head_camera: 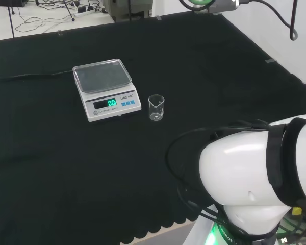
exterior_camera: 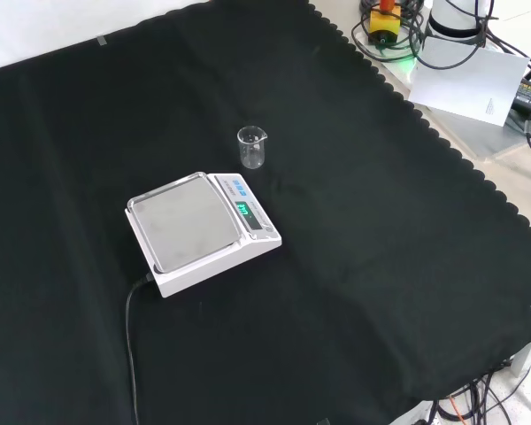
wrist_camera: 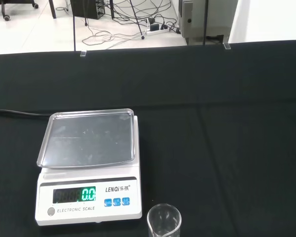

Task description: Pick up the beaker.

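Near the cloth's (head_camera: 51, 168) middle, well off every edge: small clear glass beaker (head_camera: 156, 107), upright, looks empty though the glass is hard to read. Just beside it, apart, a white electronic scale (head_camera: 106, 90) with bare steel pan, display lit green, black cable trailing off it. Hand's state: cannot tell. Beaker untouched.
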Tool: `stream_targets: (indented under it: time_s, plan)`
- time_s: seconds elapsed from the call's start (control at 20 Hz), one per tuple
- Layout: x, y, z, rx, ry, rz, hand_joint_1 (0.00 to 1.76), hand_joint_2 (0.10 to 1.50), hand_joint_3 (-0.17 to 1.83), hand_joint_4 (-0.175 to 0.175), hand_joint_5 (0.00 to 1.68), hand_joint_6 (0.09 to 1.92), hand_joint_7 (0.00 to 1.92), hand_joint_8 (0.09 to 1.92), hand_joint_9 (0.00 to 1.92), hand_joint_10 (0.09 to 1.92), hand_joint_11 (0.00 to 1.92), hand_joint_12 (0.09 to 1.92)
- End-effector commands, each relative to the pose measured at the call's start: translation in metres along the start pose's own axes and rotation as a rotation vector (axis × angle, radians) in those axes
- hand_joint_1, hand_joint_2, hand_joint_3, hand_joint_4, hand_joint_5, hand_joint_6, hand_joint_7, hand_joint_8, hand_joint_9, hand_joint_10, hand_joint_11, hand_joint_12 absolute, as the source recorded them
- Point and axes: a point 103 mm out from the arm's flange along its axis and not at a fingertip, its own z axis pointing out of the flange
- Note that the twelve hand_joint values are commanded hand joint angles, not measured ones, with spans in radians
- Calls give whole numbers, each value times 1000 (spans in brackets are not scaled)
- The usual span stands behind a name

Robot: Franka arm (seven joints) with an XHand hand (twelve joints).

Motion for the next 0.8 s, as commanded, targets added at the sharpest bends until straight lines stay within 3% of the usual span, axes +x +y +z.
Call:
stream_targets:
  time_s: [0.05,0.25,0.8]
  plan:
    - [0,3,4,-5,-10,-5,599,724,566,5,341,400,431,656,555,726,181,1415]
    - [3,13,14,2,2,-30,596,780,461,5,411,237,445,623,557,714,131,1474]
    - [-6,29,54,34,52,-75,600,793,434,4,442,171,450,615,558,711,120,1481]
